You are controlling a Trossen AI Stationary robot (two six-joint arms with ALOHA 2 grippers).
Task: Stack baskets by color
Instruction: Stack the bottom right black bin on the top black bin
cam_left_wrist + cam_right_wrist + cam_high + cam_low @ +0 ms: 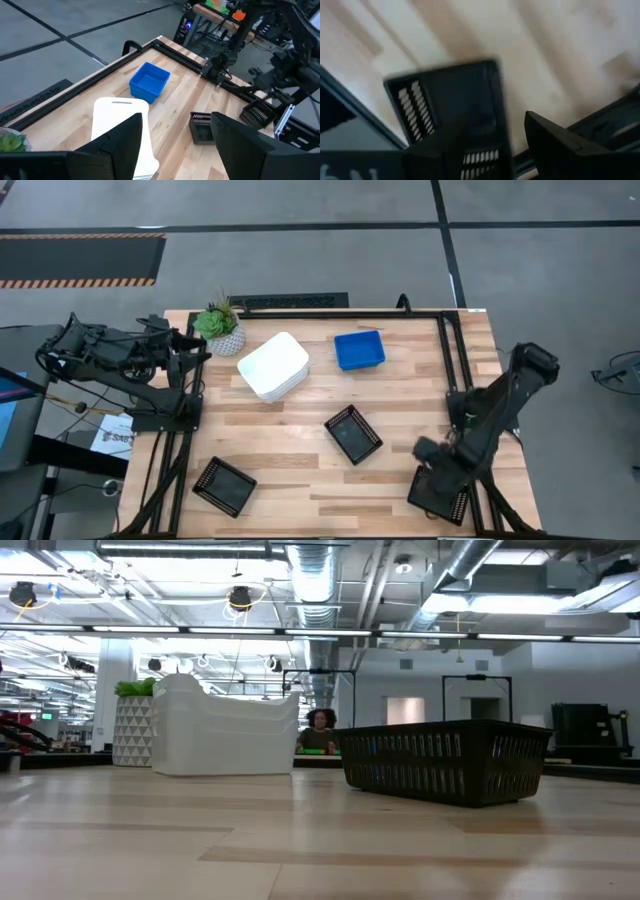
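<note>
Right end effector (437, 480) fingers apart, straddling wall of black basket (440, 496), lower right of frame. Judgement: centre wall between fingers before closing. Left end effector (190, 340) apart, idle upper left.

Two dark jointed arms, black angular pincer fingers (240, 145), matte casing.

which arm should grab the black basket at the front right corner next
Right. Its end effector hangs directly over that black basket with fingers open, one either side of the basket wall in the right wrist view. The left end effector waits by the plant, across the table.
</note>
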